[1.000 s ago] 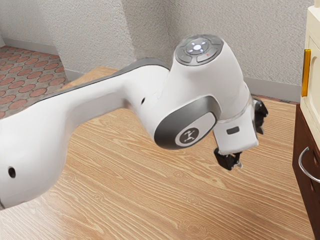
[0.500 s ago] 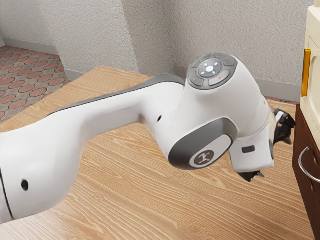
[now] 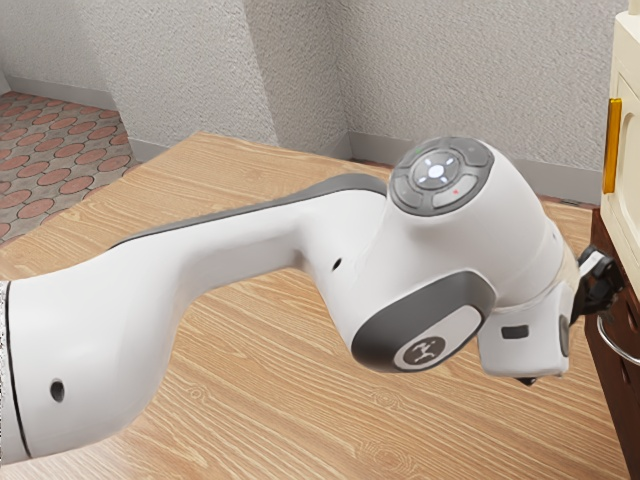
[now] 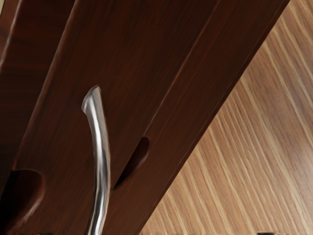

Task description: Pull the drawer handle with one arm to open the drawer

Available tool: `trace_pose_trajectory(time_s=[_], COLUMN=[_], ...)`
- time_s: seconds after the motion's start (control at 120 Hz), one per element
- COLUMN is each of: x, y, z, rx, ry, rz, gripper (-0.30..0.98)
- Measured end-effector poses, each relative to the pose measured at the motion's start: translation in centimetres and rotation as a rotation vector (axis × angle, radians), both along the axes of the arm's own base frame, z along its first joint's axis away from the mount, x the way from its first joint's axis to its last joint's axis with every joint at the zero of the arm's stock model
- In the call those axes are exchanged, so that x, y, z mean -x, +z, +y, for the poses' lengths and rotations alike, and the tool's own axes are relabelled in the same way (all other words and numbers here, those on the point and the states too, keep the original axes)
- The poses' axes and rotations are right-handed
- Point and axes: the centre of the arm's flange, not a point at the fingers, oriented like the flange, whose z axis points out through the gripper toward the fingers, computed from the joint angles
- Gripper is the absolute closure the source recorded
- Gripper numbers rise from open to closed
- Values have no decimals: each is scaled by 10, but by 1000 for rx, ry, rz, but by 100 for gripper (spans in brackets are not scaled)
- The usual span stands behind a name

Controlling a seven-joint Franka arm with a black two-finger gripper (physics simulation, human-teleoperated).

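At the right of the exterior view, our gripper (image 3: 570, 342) reaches close to the dark wooden drawer front (image 4: 127, 73), its jaws spread apart; we see the silver drawer handle (image 3: 603, 336) near them, at the frame's right edge

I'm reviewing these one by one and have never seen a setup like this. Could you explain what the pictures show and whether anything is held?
The machine is a single white robot arm ending in a black two-fingered end effector. The exterior view looks from beside it; the wrist view looks out from its hand. The arm reaches over a wooden tabletop toward dark brown furniture with a curved metal handle. Above that brown part is a cream section with a gold-coloured handle. The fingers stand apart, and I see nothing gripped.
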Motion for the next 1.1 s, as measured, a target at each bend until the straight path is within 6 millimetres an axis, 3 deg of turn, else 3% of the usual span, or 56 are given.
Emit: trace_pose_trajectory(time_s=[0.292, 0.367, 0.808, 0.85, 1.042, 1.1], x=[-7, -13, -21, -21, -19, -16], y=[0, -10, -33, -34, -38, -40], z=[4, 8, 2, 2, 7, 10], rx=[-3, -12, -13, -14, -21, -23], ry=[-23, -18, -46, -47, -49, -48], rz=[-30, -21, -18, -17, -9, -4], gripper=[19, 19, -6, 6, 2, 8])
